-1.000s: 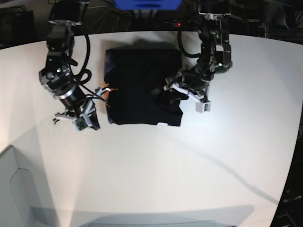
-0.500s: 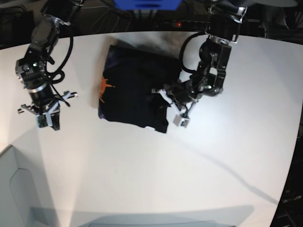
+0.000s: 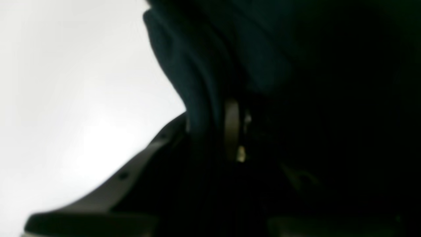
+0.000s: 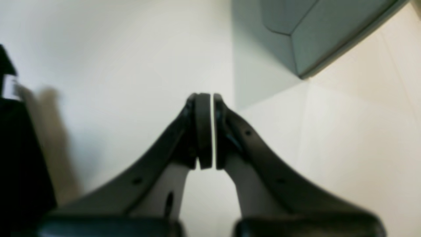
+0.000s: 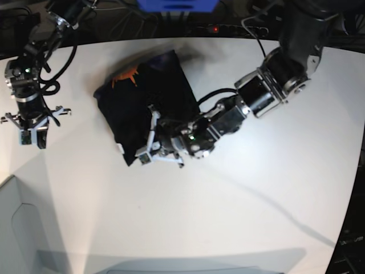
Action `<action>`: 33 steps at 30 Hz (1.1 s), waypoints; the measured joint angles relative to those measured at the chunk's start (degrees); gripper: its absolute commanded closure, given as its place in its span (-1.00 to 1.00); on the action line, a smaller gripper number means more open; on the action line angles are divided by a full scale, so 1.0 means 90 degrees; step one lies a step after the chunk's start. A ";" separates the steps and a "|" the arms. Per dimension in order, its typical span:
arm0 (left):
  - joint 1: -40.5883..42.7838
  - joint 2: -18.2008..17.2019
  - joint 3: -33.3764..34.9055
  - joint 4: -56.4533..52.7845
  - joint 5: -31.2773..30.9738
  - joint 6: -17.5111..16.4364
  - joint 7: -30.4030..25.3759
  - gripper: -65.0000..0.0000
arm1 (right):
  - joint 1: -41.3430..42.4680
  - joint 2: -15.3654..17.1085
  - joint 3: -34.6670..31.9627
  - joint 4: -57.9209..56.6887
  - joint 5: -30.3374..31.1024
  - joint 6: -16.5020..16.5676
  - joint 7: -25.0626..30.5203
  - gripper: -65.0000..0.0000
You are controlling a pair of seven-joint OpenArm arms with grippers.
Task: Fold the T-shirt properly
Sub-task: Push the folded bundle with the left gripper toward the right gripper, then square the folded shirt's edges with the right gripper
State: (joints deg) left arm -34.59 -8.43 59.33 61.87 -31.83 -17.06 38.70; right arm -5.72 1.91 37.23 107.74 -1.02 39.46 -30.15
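Black T-shirt (image 5: 145,100) edge pinched between left fingers (image 3: 232,128).

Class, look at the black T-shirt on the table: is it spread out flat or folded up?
Folded. The T-shirt lies as a compact, skewed bundle with no sleeves spread, and the left gripper pinches its near edge.

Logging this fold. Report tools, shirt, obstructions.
Left tool shut on the T-shirt, gripping its near edge. Right tool shut, empty, off to the side over bare table. Shirt folded, skewed on table. Nothing in the way.
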 measured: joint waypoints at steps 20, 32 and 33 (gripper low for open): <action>-0.0274 0.1537 0.0561 -0.0476 0.3490 0.0075 -0.0073 -0.56 | -0.0379 -0.0017 0.0447 0.0209 0.0022 0.0000 -0.0483 1.00; 0.0610 0.0682 -0.2550 0.2407 0.3900 -0.0041 0.0865 -0.57 | -0.0872 -0.0758 0.0408 0.0206 0.0029 -0.0002 -0.0486 1.00; 0.0784 0.0542 -0.2861 0.2662 0.3871 -0.0061 0.0874 -0.57 | -0.0911 -0.0831 0.0408 0.0206 0.0046 0.0000 -0.0483 1.00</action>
State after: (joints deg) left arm -27.53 -3.55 33.58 85.82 3.01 -17.61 46.57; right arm -13.91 -5.56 40.91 109.60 -0.60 39.46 -34.50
